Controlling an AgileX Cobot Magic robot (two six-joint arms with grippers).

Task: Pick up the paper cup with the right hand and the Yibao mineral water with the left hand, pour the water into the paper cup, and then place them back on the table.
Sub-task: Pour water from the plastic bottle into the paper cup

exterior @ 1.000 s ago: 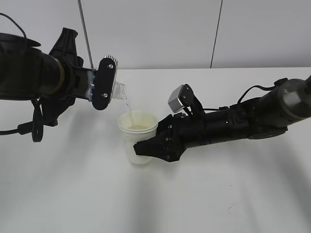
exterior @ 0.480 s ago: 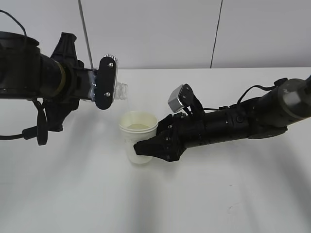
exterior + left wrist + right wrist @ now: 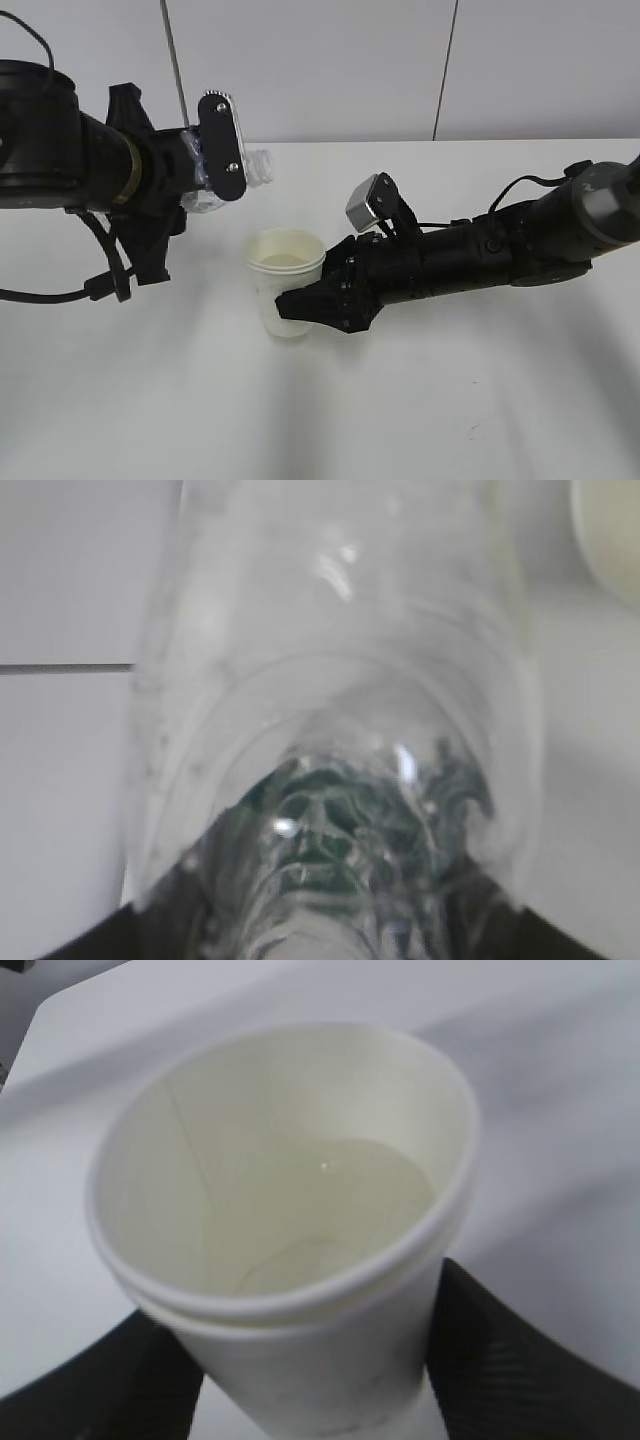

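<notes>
My right gripper [image 3: 300, 305] is shut on the white paper cup [image 3: 285, 282], holding it upright just above the table [image 3: 400, 400]. The right wrist view shows the cup [image 3: 300, 1360] between both black fingers [image 3: 520, 1350], with water in it. My left gripper [image 3: 222, 145] is shut on the clear Yibao mineral water bottle [image 3: 255, 165], held up and to the left of the cup, lying about level with its open neck toward the right. No water is falling. In the left wrist view the bottle [image 3: 340, 680] fills the frame, green label low in view.
The white tabletop runs back to a pale wall [image 3: 350, 60] with two dark vertical seams. Black cables [image 3: 100, 280] hang under the left arm. A silver-grey plate [image 3: 368, 205] stands up on the right arm.
The left gripper has turned the bottle back from its downward tilt to about level, lifting its neck away from the cup. The stream of water has stopped. The right arm and cup stay still.
</notes>
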